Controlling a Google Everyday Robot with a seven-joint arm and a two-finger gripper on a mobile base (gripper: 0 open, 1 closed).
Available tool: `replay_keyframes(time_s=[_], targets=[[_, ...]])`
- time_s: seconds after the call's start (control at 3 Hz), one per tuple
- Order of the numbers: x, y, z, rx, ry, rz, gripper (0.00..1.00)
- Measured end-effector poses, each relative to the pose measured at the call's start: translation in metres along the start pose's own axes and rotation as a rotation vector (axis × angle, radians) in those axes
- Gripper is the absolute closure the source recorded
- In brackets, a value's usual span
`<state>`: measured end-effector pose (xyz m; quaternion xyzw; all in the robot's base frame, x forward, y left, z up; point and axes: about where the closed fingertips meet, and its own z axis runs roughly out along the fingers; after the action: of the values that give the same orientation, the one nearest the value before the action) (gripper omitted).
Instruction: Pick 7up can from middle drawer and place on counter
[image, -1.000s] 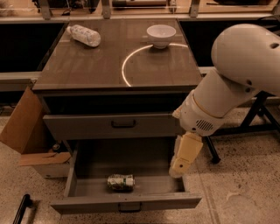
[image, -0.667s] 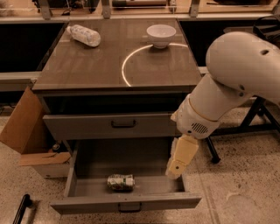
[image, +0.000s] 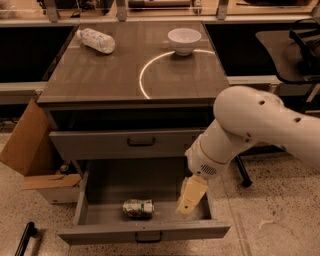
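1. The reach is in hand: the end effector is hanging inside the open middle drawer, right of the 7up can and apart from it. I cannot tell whether it is spread or closed.
2. Next, I judge, it is needing to go left over the can, which is lying on its side.
3. The drawer is holding only that 1 can. The white bowl on the counter is looking empty.

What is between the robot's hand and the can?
Just bare drawer floor between the gripper, low inside the drawer, and the can; the camera view shows it.
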<state>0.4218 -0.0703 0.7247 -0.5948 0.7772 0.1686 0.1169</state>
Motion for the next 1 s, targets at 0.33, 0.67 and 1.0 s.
replay_keyframes(time_s=[0.33, 0.67, 1.0], targets=[[-0.002, -0.004, 0.046, -0.007, -0.032, 0.012, 0.00], [-0.002, -0.004, 0.047, -0.007, -0.032, 0.012, 0.00], [0.001, -0.013, 0.063, 0.003, -0.070, 0.005, 0.00]])
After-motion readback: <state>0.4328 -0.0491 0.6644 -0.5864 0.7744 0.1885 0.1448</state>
